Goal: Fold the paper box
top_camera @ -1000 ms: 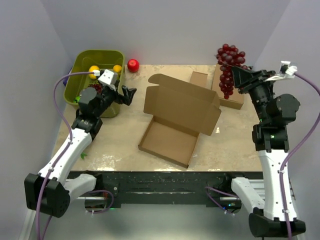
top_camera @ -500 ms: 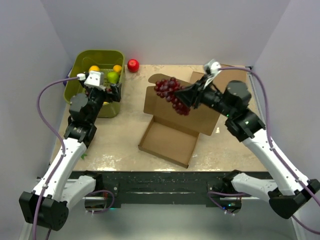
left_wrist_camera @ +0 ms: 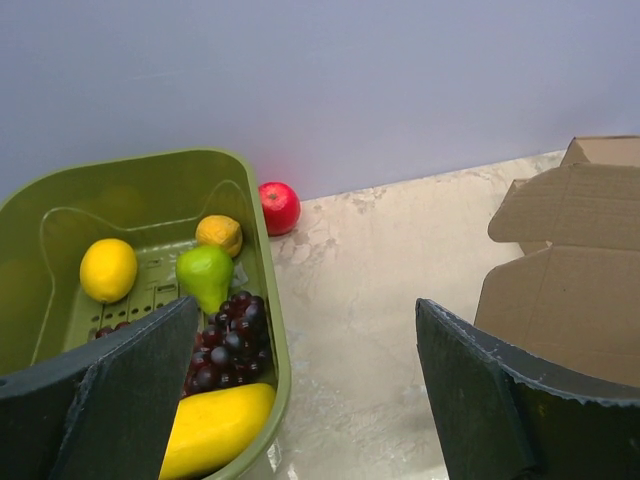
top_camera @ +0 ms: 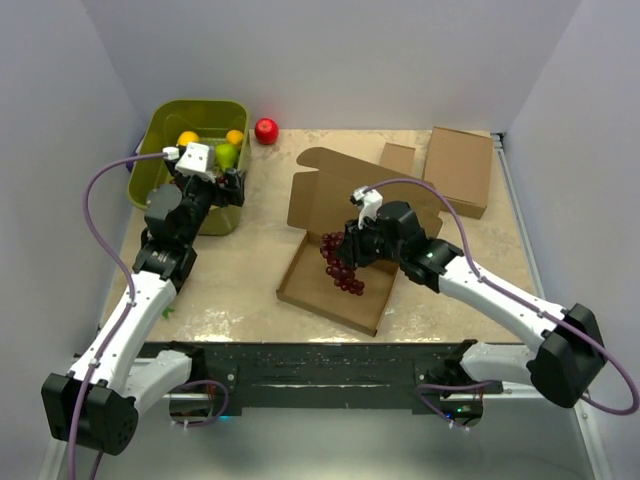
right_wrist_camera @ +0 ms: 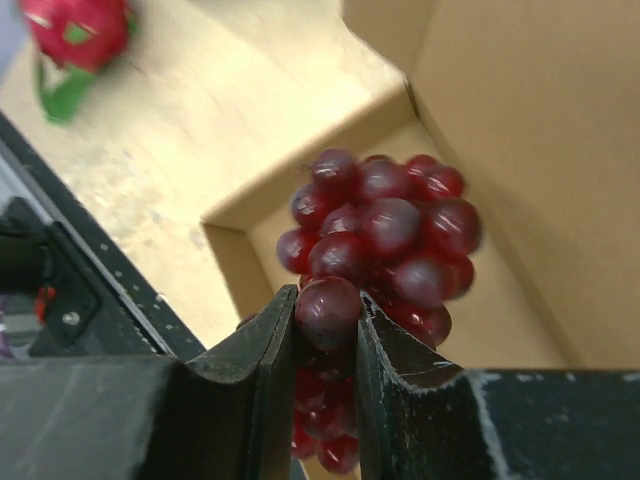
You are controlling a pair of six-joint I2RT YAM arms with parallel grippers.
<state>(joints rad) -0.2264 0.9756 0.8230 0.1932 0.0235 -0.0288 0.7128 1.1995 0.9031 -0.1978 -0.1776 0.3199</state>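
the right pincer (right_wrist_camera: 325,312) pinches a bunch of red grapes (right_wrist_camera: 385,225), its fingers pressed against one berry, with the cluster over the open tray of the paper box (top_camera: 330,205). whether the grapes touch the cardboard cannot be told. the paper box sits mid-table (top_camera: 240,270), its tray toward the near edge, its lid raised on the far side and its flaps unfolded. the left pincer (left_wrist_camera: 305,303) is spread wide with nothing between its fingers, by the right rim of a green bin (left_wrist_camera: 270,300) in the far left corner. the bin holds a lemon (left_wrist_camera: 108,269), a green pear (left_wrist_camera: 205,276) and dark grapes (left_wrist_camera: 228,340). a red apple (left_wrist_camera: 279,206) rests against the far wall, just right of the bin. a flat brown box (top_camera: 458,170) lies at far right, with a smaller brown box (top_camera: 397,157) just left of it.
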